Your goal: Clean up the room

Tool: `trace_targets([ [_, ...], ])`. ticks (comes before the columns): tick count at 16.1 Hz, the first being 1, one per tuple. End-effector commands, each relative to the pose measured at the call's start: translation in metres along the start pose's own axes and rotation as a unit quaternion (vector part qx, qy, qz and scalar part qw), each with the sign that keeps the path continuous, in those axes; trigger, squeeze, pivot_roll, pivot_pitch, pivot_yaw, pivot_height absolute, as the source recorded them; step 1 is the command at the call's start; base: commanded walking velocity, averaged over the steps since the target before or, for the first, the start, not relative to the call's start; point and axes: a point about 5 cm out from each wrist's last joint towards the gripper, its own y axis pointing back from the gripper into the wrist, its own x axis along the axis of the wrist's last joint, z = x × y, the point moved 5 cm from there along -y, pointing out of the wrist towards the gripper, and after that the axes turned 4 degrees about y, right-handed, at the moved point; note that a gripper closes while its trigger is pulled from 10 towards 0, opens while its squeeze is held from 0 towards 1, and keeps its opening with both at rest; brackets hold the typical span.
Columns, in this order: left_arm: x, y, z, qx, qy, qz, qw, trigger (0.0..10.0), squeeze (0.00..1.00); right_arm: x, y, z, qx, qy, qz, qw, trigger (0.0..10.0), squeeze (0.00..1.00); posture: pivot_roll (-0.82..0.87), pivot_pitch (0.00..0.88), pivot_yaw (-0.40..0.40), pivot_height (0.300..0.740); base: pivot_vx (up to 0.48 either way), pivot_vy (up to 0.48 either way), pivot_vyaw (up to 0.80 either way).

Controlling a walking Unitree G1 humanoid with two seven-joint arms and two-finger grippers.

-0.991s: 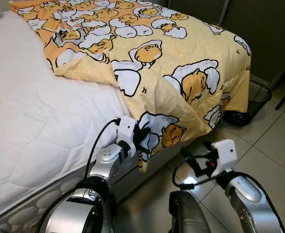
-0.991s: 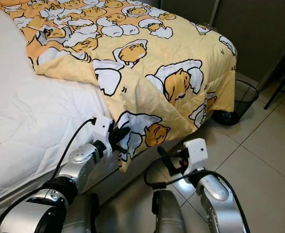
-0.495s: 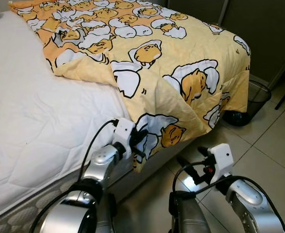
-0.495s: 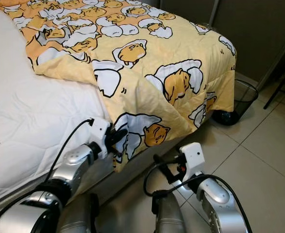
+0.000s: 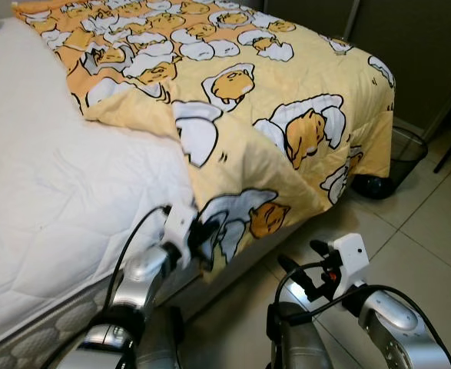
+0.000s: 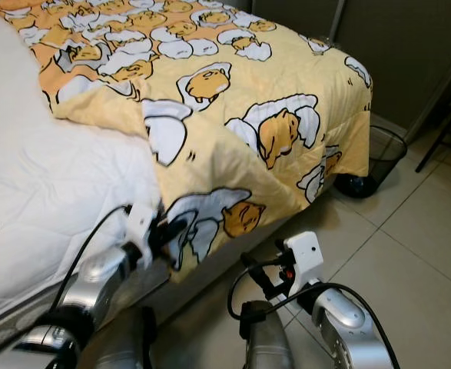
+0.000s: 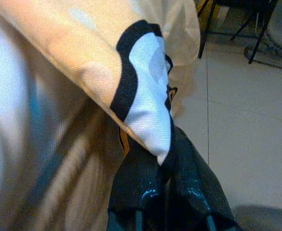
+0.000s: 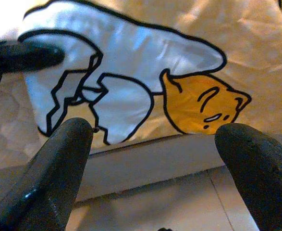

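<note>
Open tile floor (image 5: 432, 223) along the bed's (image 5: 48, 192) foot-side edge, room to pass there. Blocked at the bed's lower edge by the yellow blanket (image 5: 286, 115) draping over it, hem pinched tight in the left gripper (image 5: 202, 233). Right gripper (image 5: 302, 265) low over the floor beside the bed, fingers (image 8: 59, 159) spread wide, hanging blanket straight ahead. Black mesh bin (image 5: 406, 150) at the bed's far corner, narrowing that end. White mattress top bare near the left edge.

Soft matt cotton blanket (image 5: 286, 115)
</note>
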Motion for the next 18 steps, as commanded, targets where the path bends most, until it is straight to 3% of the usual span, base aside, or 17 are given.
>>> trace_targets([
  [1, 0.007, -0.001, 0.006, -0.025, -0.031, 0.009, 0.999, 0.0, 0.00, 0.006, 0.001, -0.003, 0.014, 0.007, 0.005, 1.000, 10.0, 0.00, -0.14, 0.000, 0.012, 0.587, 0.000, 0.000, 0.00],
  [3, 0.009, 0.000, 0.017, -0.061, -0.051, 0.017, 0.997, 0.0, 0.00, 0.005, 0.004, -0.006, 0.035, 0.017, -0.004, 0.999, 10.0, 0.00, -0.14, 0.000, 0.008, 0.587, 0.000, 0.000, 0.00],
  [6, 0.014, 0.002, 0.027, -0.116, -0.057, 0.022, 0.991, 0.0, 0.00, 0.018, 0.015, 0.003, 0.058, 0.025, 0.004, 0.998, 10.0, 0.00, -0.14, 0.000, 0.008, 0.587, 0.000, 0.000, 0.00],
  [11, -0.002, 0.011, 0.042, -0.183, -0.051, -0.007, 0.982, 0.0, 0.00, 0.022, 0.026, -0.003, 0.103, 0.025, -0.004, 0.994, 10.0, 0.00, -0.15, 0.000, 0.008, 0.587, 0.000, 0.000, 0.00],
  [14, -0.007, 0.013, 0.046, -0.193, -0.051, -0.013, 0.980, 0.0, 0.00, 0.023, 0.027, -0.003, 0.104, 0.018, -0.004, 0.994, 10.0, 0.00, -0.15, 0.000, 0.007, 0.587, 0.000, 0.000, 0.00],
  [18, 0.001, 0.014, 0.039, -0.178, -0.054, 0.001, 0.983, 0.0, 0.00, 0.022, 0.025, -0.004, 0.107, 0.010, -0.007, 0.994, 10.0, 0.00, -0.14, 0.000, 0.001, 0.587, 0.000, -0.120, 0.00],
])
